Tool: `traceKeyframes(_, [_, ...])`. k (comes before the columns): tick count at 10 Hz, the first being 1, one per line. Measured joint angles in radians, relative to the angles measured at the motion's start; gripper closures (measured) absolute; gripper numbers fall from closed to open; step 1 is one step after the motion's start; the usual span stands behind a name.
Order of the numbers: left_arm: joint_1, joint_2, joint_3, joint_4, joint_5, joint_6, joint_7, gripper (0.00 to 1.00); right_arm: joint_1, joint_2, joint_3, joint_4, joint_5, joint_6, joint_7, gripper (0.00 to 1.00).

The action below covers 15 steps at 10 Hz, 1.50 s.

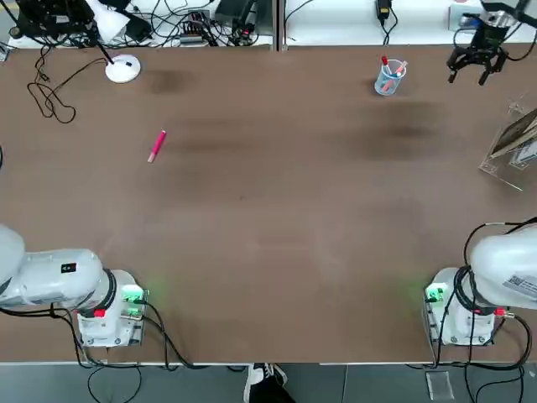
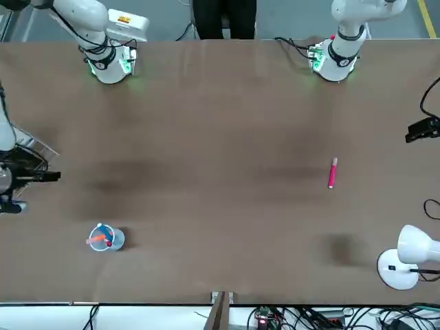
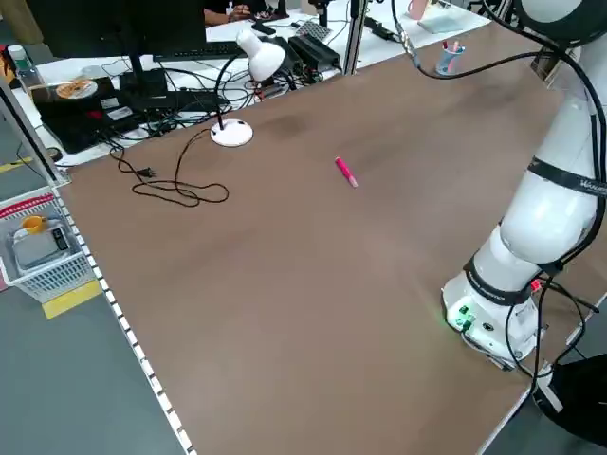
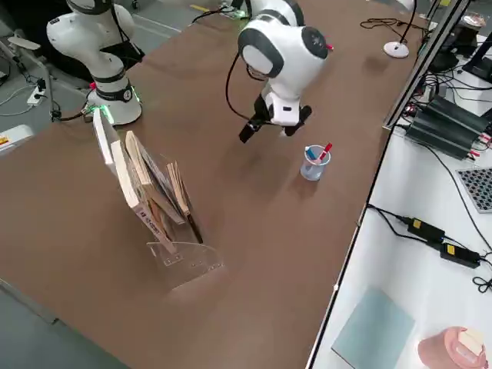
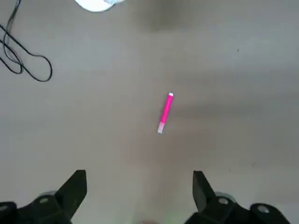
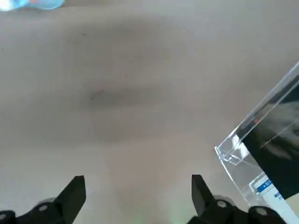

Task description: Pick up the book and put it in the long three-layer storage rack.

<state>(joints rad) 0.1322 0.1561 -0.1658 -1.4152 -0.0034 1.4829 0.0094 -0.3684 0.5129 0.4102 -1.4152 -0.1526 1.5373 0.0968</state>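
While both robot arms reach out over a brown table [image 1: 252, 210], neither hand holds anything. The right gripper [image 6: 138, 179] is raised above the robot's right side of the table, towards the far edge, with its two black fingers spread wide and nothing between them. The left gripper [image 5: 140, 173] hangs over the robot's left side, also released and empty, its wrist camera looking down on a pink marker [image 5: 165, 113] lying on the table.

The book [image 6: 275, 144], dark with a pale hand-like image on its cover, is in the clear rack [image 4: 192, 265] near the table's right-hand edge. It leans at a slant there, among several other books [image 4: 142, 192] with pale page edges. Neither gripper is touching it. Exactly which compartment it sits in, I cannot tell.

Near the far edge, on the rack's side of the table, stands a small clear cup [image 1: 390, 78] with red and blue pens in it. At the far left corner are a white lamp [image 3: 230, 132] and a loose black cable [image 3: 180, 190] curled on the tabletop. A person [image 2: 223, 17] in dark trousers stands at the robot's edge of the table, between the two arm bases.
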Motion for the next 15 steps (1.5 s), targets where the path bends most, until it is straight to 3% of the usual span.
traceKeyframes(2, [0.003,0.000,0.003,0.000,0.004,0.001,0.024,0.00,0.040,-0.033,-0.013,0.007,-0.009,0.001,-0.072,0.00])
traceKeyframes(8, [0.004,0.000,0.004,0.000,0.004,0.002,0.035,0.00,0.103,-0.110,-0.143,0.007,-0.003,0.039,-0.254,0.00])
traceKeyframes(11, [0.002,0.000,0.003,0.000,0.004,0.003,0.029,0.00,0.152,-0.139,-0.192,0.004,0.017,0.073,-0.225,0.00])
traceKeyframes(15, [-0.001,0.000,0.000,0.001,0.004,0.007,0.000,0.00,0.267,-0.210,-0.243,0.001,0.024,0.088,-0.057,0.00])
